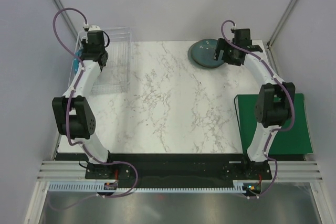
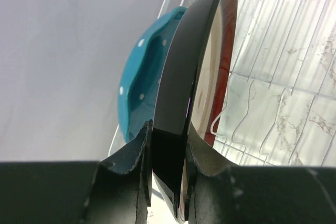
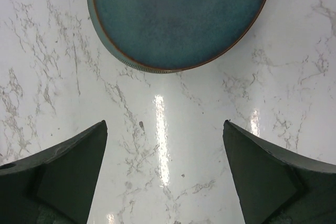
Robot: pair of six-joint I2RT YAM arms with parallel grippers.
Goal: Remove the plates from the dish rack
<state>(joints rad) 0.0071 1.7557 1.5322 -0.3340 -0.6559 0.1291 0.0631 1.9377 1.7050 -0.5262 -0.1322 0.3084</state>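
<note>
Bright, even light from above fills the cell, and we find only faint, soft shadows on the table (image 1: 168,103). Below the right gripper (image 3: 165,129), a vertical streak of glare lies on the table between the fingers (image 3: 63,177), with a smaller glint beside one of them. Those fingers read dark and underexposed, while the blue plate (image 3: 178,14) ahead of them stays matte and sharp. At the left gripper (image 2: 168,129), so close to the lens, we see soft focus. The black plate (image 2: 181,77) pinched there carries a pale sheen along its edge. The rack (image 2: 283,35) beyond it is washed out.
</note>
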